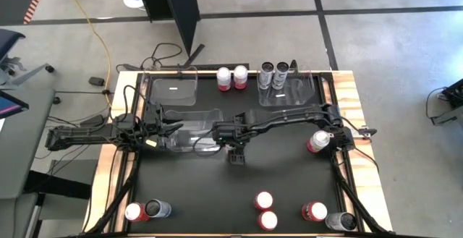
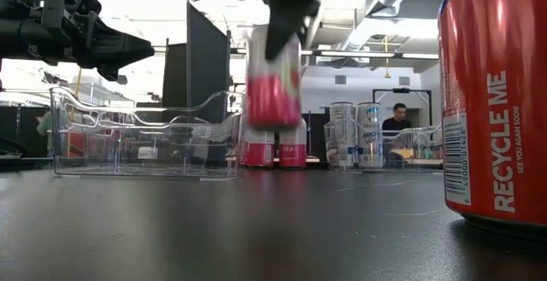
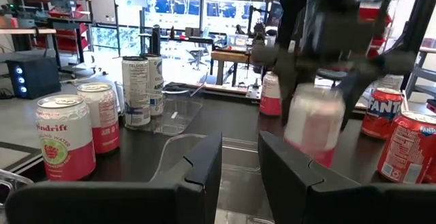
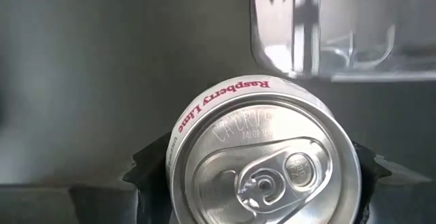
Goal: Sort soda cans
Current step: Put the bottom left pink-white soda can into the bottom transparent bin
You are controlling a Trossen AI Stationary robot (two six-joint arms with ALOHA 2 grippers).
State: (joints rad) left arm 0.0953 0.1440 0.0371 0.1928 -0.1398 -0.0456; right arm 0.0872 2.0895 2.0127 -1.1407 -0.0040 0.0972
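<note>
Your right gripper [image 1: 236,151] is clamped around a pink-and-white can [image 2: 273,80], fingers on either side of its body, and the low view shows that can lifted clear of the black table [image 1: 217,194], beside the near edge of the middle clear bin [image 1: 195,133]. Your left gripper [image 1: 173,129] hangs over that same bin with its fingers [image 3: 204,163] only narrowly apart and nothing between them. You have bare tabletop between the held can and the front row of cans, while the back edge is crowded: two pink-and-white cans [image 1: 231,77] stand between the left bin [image 1: 173,90] and the right bin [image 1: 289,90], which holds two silver cans [image 1: 273,73]. From above, the held can is hidden under the wrist; the right wrist view shows its silver top [image 4: 262,159], pull tab and "Raspberry Lime" lettering round the rim. The low view alone shows a red can [image 2: 496,102] looming close to the camera and a person [image 2: 395,119] seated in the room behind.
</note>
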